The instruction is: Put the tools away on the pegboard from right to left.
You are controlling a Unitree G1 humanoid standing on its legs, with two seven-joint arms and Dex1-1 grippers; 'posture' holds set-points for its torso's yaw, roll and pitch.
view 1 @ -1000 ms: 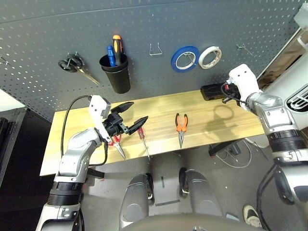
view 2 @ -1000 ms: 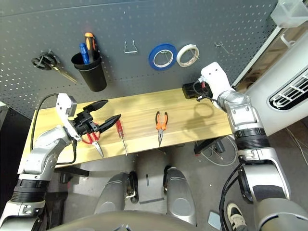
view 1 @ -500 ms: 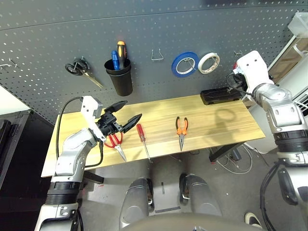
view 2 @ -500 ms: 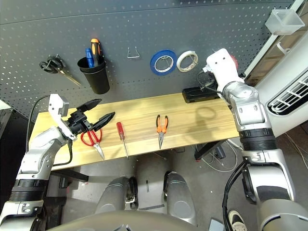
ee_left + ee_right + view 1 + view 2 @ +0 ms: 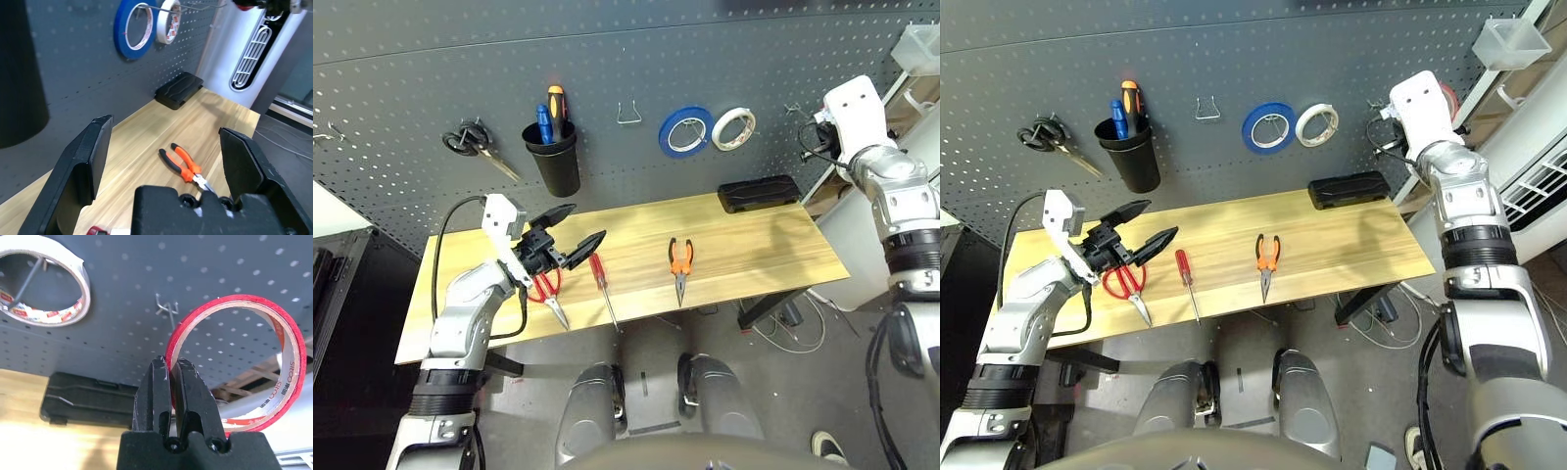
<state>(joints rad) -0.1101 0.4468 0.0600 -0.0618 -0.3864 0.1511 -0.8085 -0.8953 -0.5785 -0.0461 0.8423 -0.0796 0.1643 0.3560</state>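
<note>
One red tape ring (image 5: 238,363) sits pinched in the right gripper (image 5: 172,369) jaws beside a pegboard (image 5: 607,69) hook (image 5: 168,311); left gripper (image 5: 578,227) jaws gape empty.

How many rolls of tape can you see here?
3. A blue tape roll and a white tape roll hang side by side on the pegboard. A thin red tape ring is pinched in the right gripper, just in front of a bare hook.
</note>
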